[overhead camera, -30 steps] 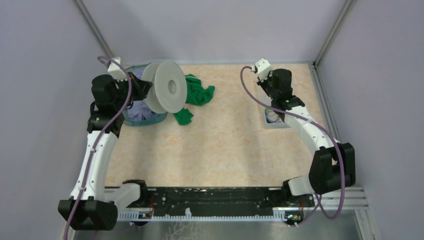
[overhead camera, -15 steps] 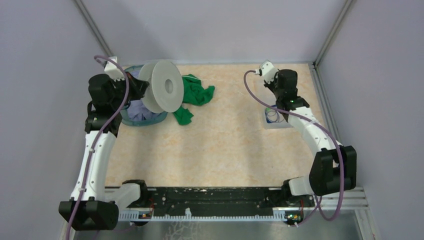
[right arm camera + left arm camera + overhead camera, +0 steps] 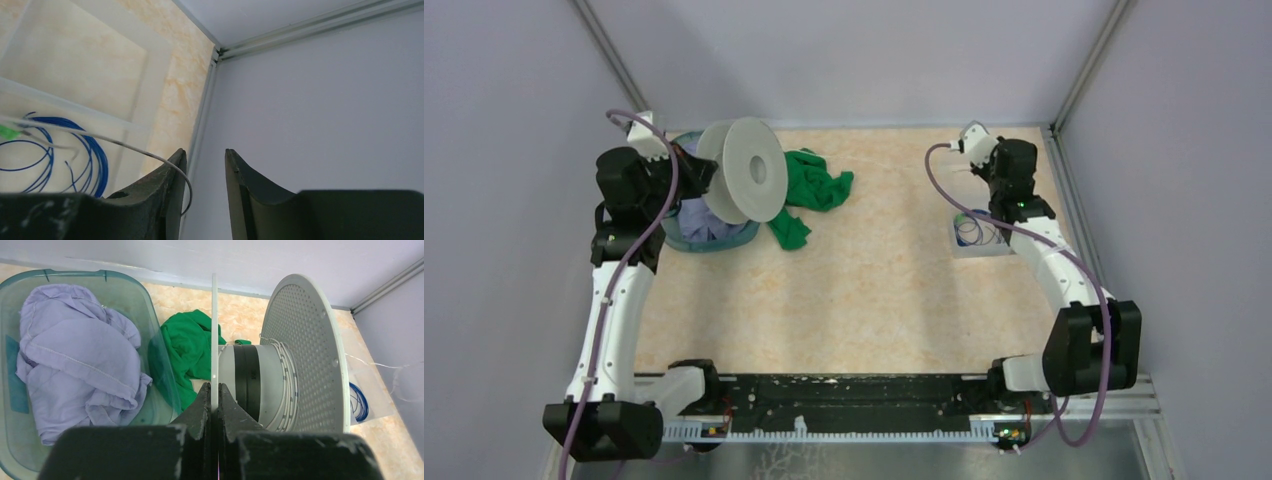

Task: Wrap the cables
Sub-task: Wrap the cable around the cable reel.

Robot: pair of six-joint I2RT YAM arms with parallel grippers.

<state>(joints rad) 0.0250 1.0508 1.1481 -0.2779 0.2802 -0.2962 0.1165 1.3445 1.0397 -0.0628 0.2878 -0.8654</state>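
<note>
My left gripper (image 3: 700, 170) (image 3: 214, 388) is shut on the thin near flange of a pale-grey spool (image 3: 749, 172) (image 3: 305, 350) and holds it on edge above the basket's rim. A few whitish turns lie on the spool's core (image 3: 288, 385). The dark blue cable (image 3: 971, 231) (image 3: 50, 155), with a green bit (image 3: 7, 132), lies coiled in a clear tray (image 3: 980, 253) (image 3: 150, 55). The hair-thin whitish cable (image 3: 100, 137) runs over the tray and curls over the left finger (image 3: 170, 175) of my right gripper (image 3: 1012, 160) (image 3: 205, 157), which is open near the back right corner.
A clear teal basket (image 3: 686, 238) (image 3: 165, 365) holds lilac cloth (image 3: 75, 350) at the back left. A green cloth (image 3: 819, 190) (image 3: 192, 345) lies beside it. The side wall (image 3: 325, 100) and the corner post (image 3: 1084, 60) stand close to my right gripper.
My right gripper has moved right towards the side wall, uncovering the blue coil in the tray. My left gripper has shifted slightly left with the spool.
</note>
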